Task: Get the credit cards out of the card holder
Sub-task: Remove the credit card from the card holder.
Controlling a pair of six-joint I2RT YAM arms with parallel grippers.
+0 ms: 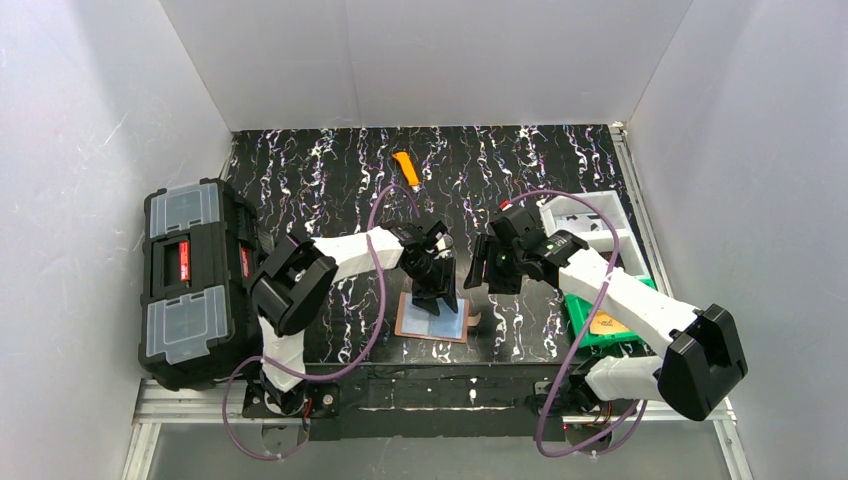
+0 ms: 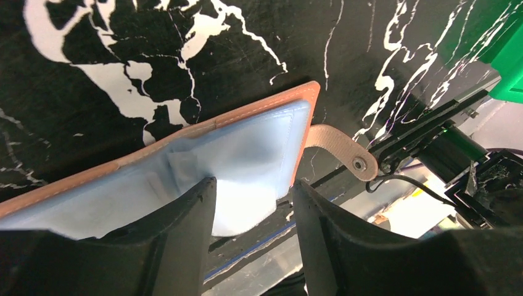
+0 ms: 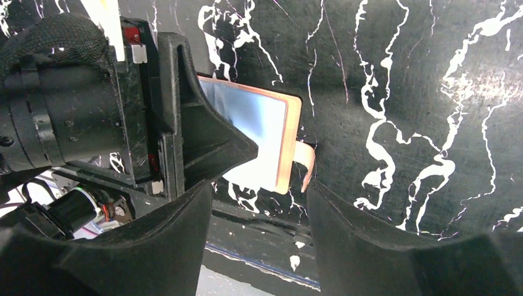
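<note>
Black fingers (image 2: 185, 234) of my left gripper (image 2: 253, 185) are standing partly apart, gripping nothing; tips are hanging right over the card holder (image 2: 247, 142), can't tell if they're touching it

Card holder is lying flat and open on the black marbled table (image 1: 330, 180), near the front edge, between my two arms. Brown rim is showing around a pale blue-grey inside face; can't tell whether that face is a card or lining. Its little tab (image 2: 339, 148) with a snap is sticking out from the right side onto the table

My right gripper (image 3: 259, 185) is hovering just right of the holder, jaws standing wide, nothing between them. In its wrist view it's looking at the holder's right edge and the tab, with the left gripper's finger sitting over the blue face

Further out: an orange utility knife (image 1: 406, 168) is lying well apart toward the back of the table. A big black toolbox (image 1: 190, 280) is sitting off the left edge. A white bin (image 1: 590, 215) and a green tray (image 1: 585, 325) are sitting on the right under my right arm; something orange-tan (image 1: 608, 325) is lying in the green tray, too hidden to identify
</note>
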